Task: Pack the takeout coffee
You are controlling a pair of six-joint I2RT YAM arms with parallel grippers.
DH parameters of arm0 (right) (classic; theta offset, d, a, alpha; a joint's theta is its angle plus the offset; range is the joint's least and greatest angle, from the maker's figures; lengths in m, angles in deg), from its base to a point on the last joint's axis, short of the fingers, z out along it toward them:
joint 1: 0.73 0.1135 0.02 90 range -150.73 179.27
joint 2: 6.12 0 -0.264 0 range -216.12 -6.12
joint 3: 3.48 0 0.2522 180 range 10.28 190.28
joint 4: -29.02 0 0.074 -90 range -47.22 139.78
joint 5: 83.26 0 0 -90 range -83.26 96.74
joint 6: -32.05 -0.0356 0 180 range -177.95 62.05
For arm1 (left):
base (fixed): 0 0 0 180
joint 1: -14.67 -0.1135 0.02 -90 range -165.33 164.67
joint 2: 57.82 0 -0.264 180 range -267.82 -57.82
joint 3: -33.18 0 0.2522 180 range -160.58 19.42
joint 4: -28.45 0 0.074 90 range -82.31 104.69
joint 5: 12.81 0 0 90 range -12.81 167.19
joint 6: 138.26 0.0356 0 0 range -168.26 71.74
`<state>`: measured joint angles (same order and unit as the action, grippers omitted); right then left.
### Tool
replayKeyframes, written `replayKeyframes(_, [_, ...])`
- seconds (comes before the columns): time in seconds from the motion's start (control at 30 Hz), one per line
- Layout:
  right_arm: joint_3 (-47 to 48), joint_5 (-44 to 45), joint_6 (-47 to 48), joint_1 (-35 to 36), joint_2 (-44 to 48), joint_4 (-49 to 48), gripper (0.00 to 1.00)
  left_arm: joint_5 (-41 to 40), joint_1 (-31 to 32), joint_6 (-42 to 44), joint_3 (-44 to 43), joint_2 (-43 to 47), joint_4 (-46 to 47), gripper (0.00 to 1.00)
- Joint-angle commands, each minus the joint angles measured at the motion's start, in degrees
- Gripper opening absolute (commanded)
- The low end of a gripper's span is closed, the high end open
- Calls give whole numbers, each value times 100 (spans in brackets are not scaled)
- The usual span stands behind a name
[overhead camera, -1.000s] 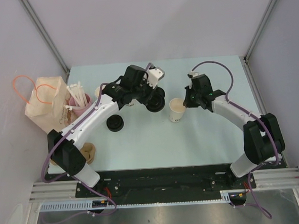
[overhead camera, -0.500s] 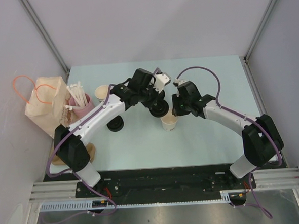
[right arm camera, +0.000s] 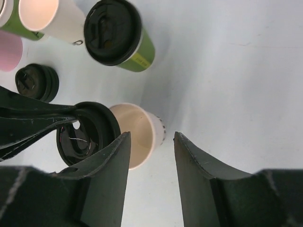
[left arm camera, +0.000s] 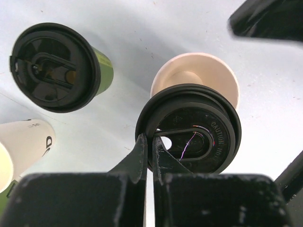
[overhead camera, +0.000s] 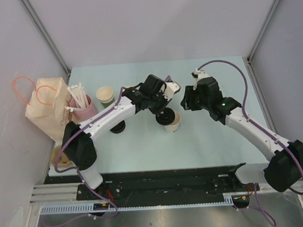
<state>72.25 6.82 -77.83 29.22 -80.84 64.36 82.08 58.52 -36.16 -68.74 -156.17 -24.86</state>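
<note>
The white-sided cup (overhead camera: 176, 123) stands open at mid-table, cream inside, and also shows in the left wrist view (left arm camera: 196, 71) and the right wrist view (right arm camera: 139, 132). My left gripper (overhead camera: 164, 110) (left arm camera: 147, 142) is shut on the rim of a black lid (left arm camera: 189, 127) (right arm camera: 87, 135) and holds it tilted over the cup's mouth. My right gripper (overhead camera: 186, 99) (right arm camera: 150, 135) is open and empty, just right of the cup. The green-sided cup (left arm camera: 54, 66) (right arm camera: 116, 33) stands lidded behind, hidden under my left arm in the top view.
Stacked open cups (overhead camera: 105, 94) and a pink cup of straws (overhead camera: 81, 103) stand at the back left. A beige bag with orange handles (overhead camera: 45, 104) lies off the table's left edge. Spare black lids (overhead camera: 116, 127) (right arm camera: 37, 81) sit under my left arm.
My right gripper brought the white cup leftward under the lid, let it go and drew back to the right. My left gripper moved the lid rightward over the cup.
</note>
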Motion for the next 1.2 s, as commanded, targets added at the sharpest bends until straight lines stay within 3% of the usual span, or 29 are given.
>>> replayKeyframes(0.0, [-273,98,-69,-332,387,215,47,-31,132,56,-351,-228,-79,0])
replayKeyframes(0.4, [-766,-288,-156,-702,801,48,47,-31,237,-32,-1133,-1072,-387,0])
replayKeyframes(0.73, [-862,-1036,-385,-544,740,-531,47,126,237,-41,-1072,-1143,-431,0])
replayKeyframes(1.17, [-1152,-922,-631,-42,63,-1393,47,311,246,-76,-782,-1099,-440,0])
